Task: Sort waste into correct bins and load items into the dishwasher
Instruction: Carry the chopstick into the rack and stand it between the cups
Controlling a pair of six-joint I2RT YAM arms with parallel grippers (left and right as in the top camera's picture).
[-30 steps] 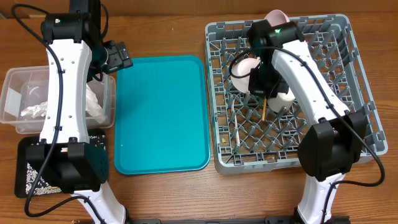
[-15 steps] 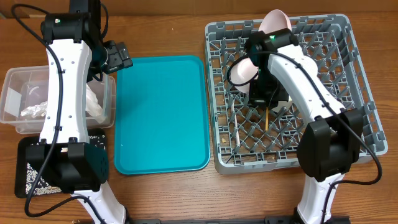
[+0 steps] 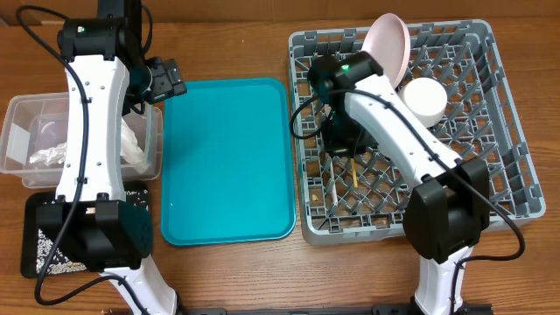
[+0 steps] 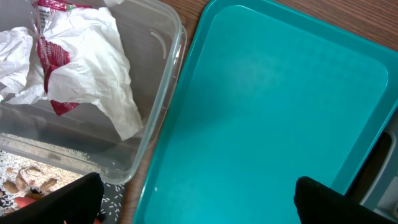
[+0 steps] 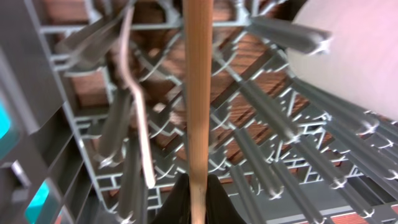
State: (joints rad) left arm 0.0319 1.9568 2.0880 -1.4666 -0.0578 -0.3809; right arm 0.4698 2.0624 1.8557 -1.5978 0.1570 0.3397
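The grey dish rack [image 3: 490, 175] stands at the right. A pale pink plate [image 3: 388, 42] leans upright at its back, and a white cup [image 3: 425, 98] sits beside it. My right gripper [image 3: 346, 144] is low over the rack's left part, shut on a thin wooden chopstick [image 5: 199, 93] that points down to the lattice. A white fork [image 5: 140, 124] lies in the rack just left of the chopstick. My left gripper [image 4: 196, 202] is open and empty over the teal tray's left edge. Crumpled white paper with a red wrapper [image 4: 81, 68] lies in the clear tub [image 3: 17, 131].
The teal serving tray [image 3: 227, 157] lies between the tub and the rack. The black tray [image 3: 35, 236] at the front left holds rice scraps [image 4: 37, 168]. The rack's upright pegs [image 5: 280, 118] crowd round the chopstick.
My right arm has swung left across the rack with the chopstick in it, so the pink plate and white cup now show. The left arm has not moved.
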